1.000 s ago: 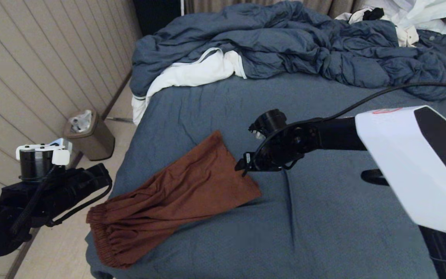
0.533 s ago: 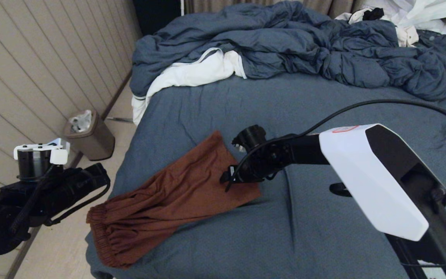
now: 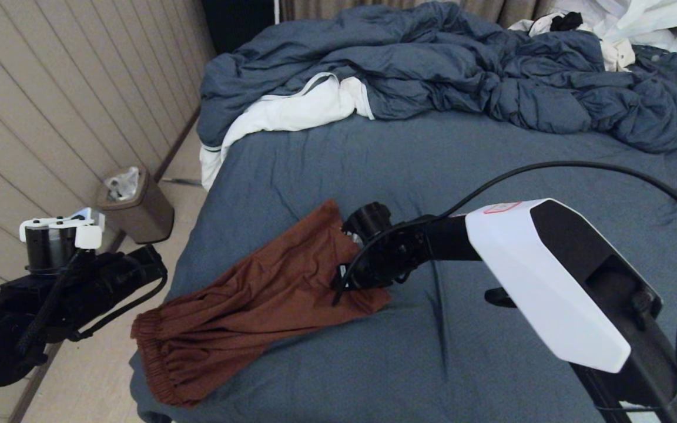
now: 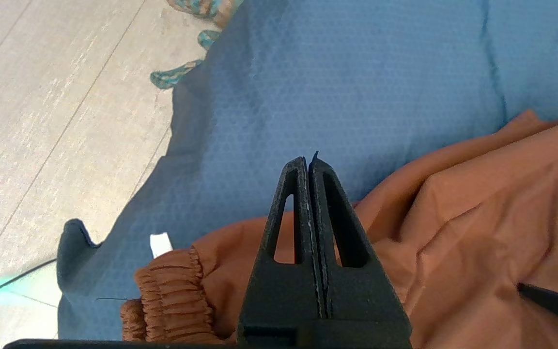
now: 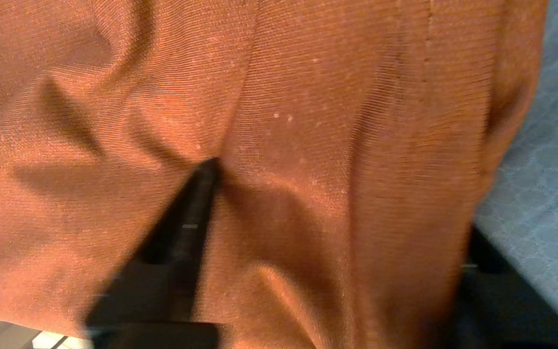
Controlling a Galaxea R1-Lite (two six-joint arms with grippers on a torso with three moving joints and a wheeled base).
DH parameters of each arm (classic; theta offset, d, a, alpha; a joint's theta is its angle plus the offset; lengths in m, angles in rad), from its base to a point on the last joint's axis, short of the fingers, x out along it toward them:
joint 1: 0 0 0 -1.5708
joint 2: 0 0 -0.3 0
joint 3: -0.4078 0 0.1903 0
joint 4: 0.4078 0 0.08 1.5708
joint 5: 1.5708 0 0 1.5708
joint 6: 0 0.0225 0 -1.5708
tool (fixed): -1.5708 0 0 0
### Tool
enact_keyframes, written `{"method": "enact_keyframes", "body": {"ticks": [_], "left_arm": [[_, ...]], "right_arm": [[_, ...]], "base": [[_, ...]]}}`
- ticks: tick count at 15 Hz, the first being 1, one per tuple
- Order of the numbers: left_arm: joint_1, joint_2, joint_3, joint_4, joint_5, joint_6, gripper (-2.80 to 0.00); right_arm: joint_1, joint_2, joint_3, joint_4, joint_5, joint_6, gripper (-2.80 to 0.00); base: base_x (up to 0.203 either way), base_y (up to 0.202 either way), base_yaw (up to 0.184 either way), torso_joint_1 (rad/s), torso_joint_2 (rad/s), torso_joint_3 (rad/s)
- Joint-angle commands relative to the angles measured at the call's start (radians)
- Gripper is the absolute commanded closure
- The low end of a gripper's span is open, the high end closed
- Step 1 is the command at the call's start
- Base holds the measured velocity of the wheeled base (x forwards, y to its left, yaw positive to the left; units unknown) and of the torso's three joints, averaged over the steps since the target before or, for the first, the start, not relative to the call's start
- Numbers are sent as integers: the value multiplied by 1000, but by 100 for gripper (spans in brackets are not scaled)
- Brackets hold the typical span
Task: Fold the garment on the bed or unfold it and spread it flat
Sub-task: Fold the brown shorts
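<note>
1. Lying near the left front corner of the bed (image 3: 491,147), the garment (image 3: 256,305) is seen as rust-brown shorts laid in a long strip, with the gathered waistband at the bed's near left edge and the leg hem toward the middle; soft creases run along its length.
2. Beside the bed on the left, a brown bin (image 3: 136,205) is set on the floor, and crumpled pale material is held in it.
3. The left gripper (image 4: 310,162) is held off the bed's left edge above the waistband end, with its fingers pressed together on nothing.
4. The right gripper (image 3: 350,282) is lowered onto the hem end of the shorts; one finger (image 5: 196,194) is laid on top of the cloth, the other is seen past the hem edge, so the jaws are spread across the fabric.
</note>
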Motion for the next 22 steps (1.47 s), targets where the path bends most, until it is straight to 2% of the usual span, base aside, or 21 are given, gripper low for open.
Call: {"method": "enact_keyframes", "body": {"ticks": [1, 6, 11, 15, 18, 22], "left_arm": [[4, 7, 0, -6, 1, -2, 0], [4, 3, 3, -7, 1, -1, 0], [4, 9, 6, -26, 1, -1, 0], [4, 21, 6, -27, 1, -1, 0], [4, 24, 11, -27, 0, -1, 0], [4, 27, 11, -28, 0, -1, 0]], "right_arm": [[10, -10, 3, 3, -3, 6, 0], [-6, -21, -1, -10, -8, 12, 0], [-63, -62, -1, -23, -9, 12, 0], [-206, -125, 47, -18, -9, 7, 0], [-342, -190, 149, -26, -1, 0, 0], [-566, -293, 283, -29, 102, -21, 0]], "base": [[0, 0, 0, 0, 0, 0], [0, 0, 0, 0, 0, 0], [0, 0, 0, 0, 0, 0], [0, 0, 0, 0, 0, 0], [0, 0, 0, 0, 0, 0], [0, 0, 0, 0, 0, 0]]}}
